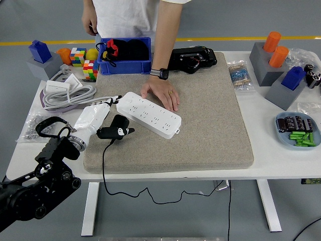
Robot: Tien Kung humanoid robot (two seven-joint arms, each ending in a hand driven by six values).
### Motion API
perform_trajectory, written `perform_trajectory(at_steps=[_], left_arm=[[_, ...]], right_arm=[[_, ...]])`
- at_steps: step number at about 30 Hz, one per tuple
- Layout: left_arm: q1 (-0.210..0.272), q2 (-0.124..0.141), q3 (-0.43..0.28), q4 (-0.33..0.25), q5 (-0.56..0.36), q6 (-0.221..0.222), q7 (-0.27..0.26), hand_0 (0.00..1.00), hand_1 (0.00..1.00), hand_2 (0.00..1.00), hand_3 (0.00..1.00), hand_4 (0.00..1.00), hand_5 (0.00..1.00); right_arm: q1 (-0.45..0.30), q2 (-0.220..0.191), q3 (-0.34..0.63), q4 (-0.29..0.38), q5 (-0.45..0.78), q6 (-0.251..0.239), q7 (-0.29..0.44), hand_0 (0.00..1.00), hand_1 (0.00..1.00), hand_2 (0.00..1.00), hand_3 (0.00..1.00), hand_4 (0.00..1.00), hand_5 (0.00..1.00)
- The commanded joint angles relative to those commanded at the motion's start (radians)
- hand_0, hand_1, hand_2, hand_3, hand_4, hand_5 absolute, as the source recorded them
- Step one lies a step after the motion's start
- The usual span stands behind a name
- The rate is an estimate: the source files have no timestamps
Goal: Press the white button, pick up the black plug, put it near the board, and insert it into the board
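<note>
black plug [119, 125] is lying on the grey mat [210, 130] beside the white power strip [149, 114], under my left hand [103, 120], whose fingers are spread open around it.

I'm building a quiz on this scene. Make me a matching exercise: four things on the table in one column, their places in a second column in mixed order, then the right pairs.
Things:
1. white rectangular power strip
2. black plastic plug
3. blue plastic bin
4. light blue oval tray

Places:
A. at the table's right edge
B. at the mat's far left corner
C. under the person's hand
D. at the fingers of the robot's left hand

Pairs: 1-C, 2-D, 3-B, 4-A
</note>
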Motion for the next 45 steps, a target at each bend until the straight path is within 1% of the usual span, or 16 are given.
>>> perform_trajectory(at_steps=[4,5,10,11,16,17,22,23,28,29,34,35,40,41,45], left_arm=[[-0.003,-0.003,0.019,0.022,0.009,0.011,0.020,0.759,0.844,0.856,0.895,0.998,0.469],[-0.004,-0.005,0.022,0.028,0.009,0.011,0.023,0.671,0.800,0.797,0.870,0.998,0.431],[-0.011,-0.013,0.036,0.060,-0.016,0.018,0.012,0.671,0.800,0.797,0.870,0.998,0.431],[-0.011,-0.014,0.036,0.063,-0.017,0.021,0.010,0.484,0.710,0.718,0.816,0.998,0.429],[-0.013,-0.020,0.041,0.075,-0.013,0.024,0.014,0.484,0.710,0.718,0.816,0.998,0.429],[-0.014,-0.020,0.041,0.076,-0.015,0.026,0.013,0.310,0.591,0.584,0.728,0.997,0.364],[-0.019,-0.024,0.045,0.082,-0.018,0.032,0.011,0.310,0.591,0.584,0.728,0.997,0.364],[-0.021,-0.024,0.047,0.083,-0.018,0.033,0.011,0.233,0.443,0.466,0.597,0.932,0.210],[-0.025,-0.025,0.054,0.090,-0.021,0.038,0.007,0.233,0.443,0.466,0.597,0.932,0.210],[-0.025,-0.025,0.055,0.091,-0.022,0.036,0.010,0.187,0.341,0.406,0.538,0.834,0.049],[-0.026,-0.028,0.062,0.097,-0.028,0.055,-0.005,0.187,0.341,0.406,0.538,0.834,0.049],[-0.027,-0.029,0.062,0.098,-0.030,0.061,-0.006,0.140,0.265,0.349,0.490,0.650,0.002],[-0.030,-0.031,0.058,0.102,-0.034,0.074,-0.008,0.140,0.265,0.349,0.490,0.650,0.002],[-0.031,-0.031,0.056,0.101,-0.034,0.072,-0.007,0.099,0.195,0.283,0.429,0.349,0.002],[-0.039,-0.030,0.047,0.087,-0.040,0.068,-0.008,0.099,0.195,0.283,0.429,0.349,0.002]], right_arm=[[-0.002,0.000,-0.001,0.000,0.001,-0.001,0.000,0.640,0.554,0.530,0.541,0.650,0.330],[-0.002,0.000,-0.001,0.000,0.001,-0.001,0.001,0.641,0.555,0.531,0.541,0.650,0.330],[-0.005,0.002,0.001,0.001,0.000,-0.001,0.001,0.641,0.555,0.531,0.541,0.650,0.330],[-0.006,0.002,0.002,0.001,-0.001,-0.001,0.001,0.641,0.554,0.532,0.541,0.650,0.328],[-0.008,0.005,0.005,0.001,-0.003,-0.001,0.002,0.641,0.554,0.532,0.541,0.650,0.328],[-0.007,0.005,0.006,0.001,-0.003,-0.001,0.002,0.641,0.554,0.532,0.541,0.650,0.328],[-0.006,0.008,0.010,0.001,-0.003,-0.001,0.002,0.641,0.554,0.532,0.541,0.650,0.328],[-0.006,0.008,0.010,0.001,-0.003,-0.001,0.002,0.641,0.554,0.532,0.541,0.650,0.328],[-0.006,0.008,0.012,0.000,-0.002,-0.002,0.002,0.641,0.554,0.532,0.541,0.650,0.328],[-0.006,0.008,0.012,0.000,-0.002,-0.002,0.002,0.642,0.554,0.533,0.540,0.650,0.329],[-0.006,0.009,0.012,0.001,-0.002,-0.003,0.004,0.642,0.554,0.533,0.540,0.650,0.329],[-0.006,0.009,0.012,0.001,-0.001,-0.003,0.004,0.642,0.556,0.533,0.541,0.648,0.325],[-0.006,0.009,0.009,0.001,0.000,-0.006,0.008,0.642,0.556,0.533,0.541,0.648,0.325],[-0.007,0.009,0.008,0.001,0.001,-0.007,0.010,0.642,0.556,0.533,0.542,0.648,0.325],[-0.006,0.008,0.008,0.001,0.003,-0.012,0.017,0.642,0.556,0.533,0.542,0.648,0.325]])
